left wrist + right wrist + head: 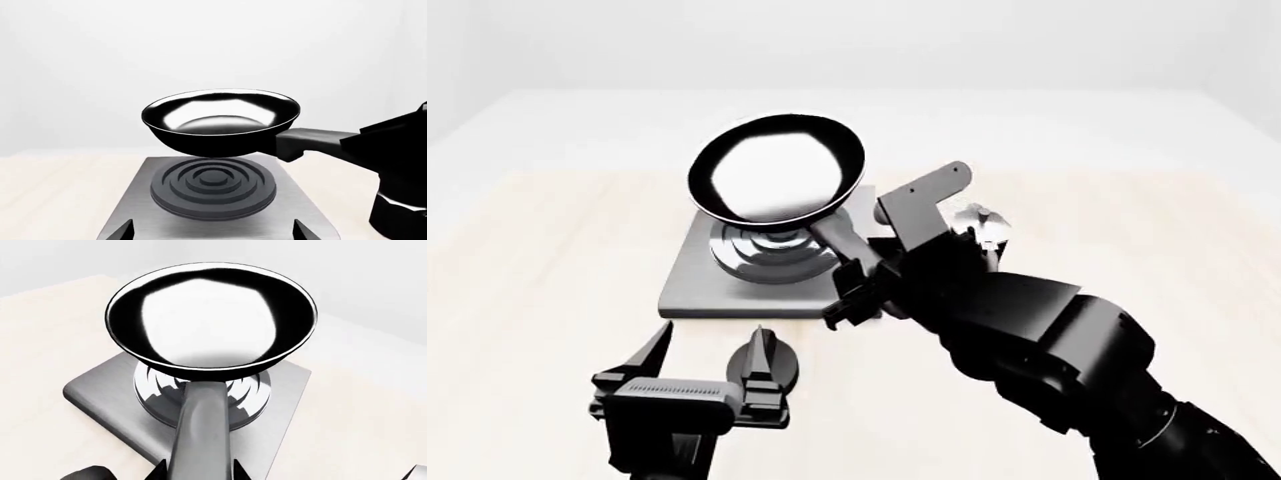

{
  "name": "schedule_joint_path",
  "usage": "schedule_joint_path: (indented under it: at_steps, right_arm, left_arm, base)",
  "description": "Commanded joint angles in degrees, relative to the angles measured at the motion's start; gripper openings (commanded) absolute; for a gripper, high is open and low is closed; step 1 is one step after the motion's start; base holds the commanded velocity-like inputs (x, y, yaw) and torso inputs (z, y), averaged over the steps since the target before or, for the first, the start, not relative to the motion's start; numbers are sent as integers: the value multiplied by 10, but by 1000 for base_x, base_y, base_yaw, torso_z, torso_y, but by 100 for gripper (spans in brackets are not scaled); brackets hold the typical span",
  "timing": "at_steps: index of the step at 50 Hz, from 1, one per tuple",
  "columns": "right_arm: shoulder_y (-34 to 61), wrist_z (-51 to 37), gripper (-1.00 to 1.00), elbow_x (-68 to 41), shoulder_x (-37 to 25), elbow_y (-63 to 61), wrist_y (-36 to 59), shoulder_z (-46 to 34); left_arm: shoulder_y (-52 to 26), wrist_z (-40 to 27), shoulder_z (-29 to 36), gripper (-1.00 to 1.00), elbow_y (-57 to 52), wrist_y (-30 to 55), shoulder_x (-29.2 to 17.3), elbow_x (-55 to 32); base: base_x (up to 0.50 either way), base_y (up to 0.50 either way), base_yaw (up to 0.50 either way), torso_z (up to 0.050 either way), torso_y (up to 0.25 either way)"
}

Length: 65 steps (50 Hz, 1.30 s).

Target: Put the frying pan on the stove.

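**Holding the frying pan in the air above the stove**

Hovering over the burner rings, the one frying pan (220,121) is off the stove (213,192); the left wrist view shows a clear gap between the pan's underside and the dark concentric rings. The pan sits roughly level, its glossy bowl empty, showing only a bright reflection. From the head view the pan (778,168) overlaps the far part of the stove (701,280), and its handle runs back toward the robot.

The right end effector (857,285) is clamped on the pan's handle, fingers closed around it; the right wrist view looks straight along the grey handle to the pan (212,315) with the stove (107,395) beneath it.

The left end effector (701,368) is spread apart and grips nothing, hanging over the light wooden table (547,250) just in front of the stove's near edge, its two finger tips pointing toward the slab.

Counted: one pan, one stove with a single ringed burner, two end effectors. A small shiny object (981,225) shows partly behind the right arm; I cannot tell what it is.
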<state>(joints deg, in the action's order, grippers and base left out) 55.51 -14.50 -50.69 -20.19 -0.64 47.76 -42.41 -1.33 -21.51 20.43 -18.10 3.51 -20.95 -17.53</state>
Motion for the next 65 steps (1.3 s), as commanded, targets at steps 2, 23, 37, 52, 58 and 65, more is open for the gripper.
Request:
schedule_joint_path:
  at_steps: [2,23,37,52,58,65]
  right_arm:
    - [24,6,-100,37,15,16,-4,10]
    - [19,5,-100,50,22,31,-7,-11]
    - [18,11,-100,59,31,45,-19,-21]
    - [17,21,-100,73,40,72,-38,-32]
    - [20,23,-100,77,42,83,-44,-32]
    - [15,25,-100,81,44,93,-54,-34]
  left_arm:
    - [-3,-3,2,100,-6,6,-3,0]
    - [0,-3,2,100,5,-7,-2,-3]
    - [1,-4,2,100,10,-10,-4,-3]
    - [0,-7,1,100,9,-9,-7,-5]
    - [1,-8,2,100,8,-10,-7,-6]
    - [1,-9,4,100,10,-10,-7,-4]
  base:
    - [0,0,0,0,0]
    - [0,0,0,0,2]
    - [0,0,0,1,2]
    - [0,0,0,1,1]
    - [0,0,0,0,2]
    - [0,0,0,0,3]
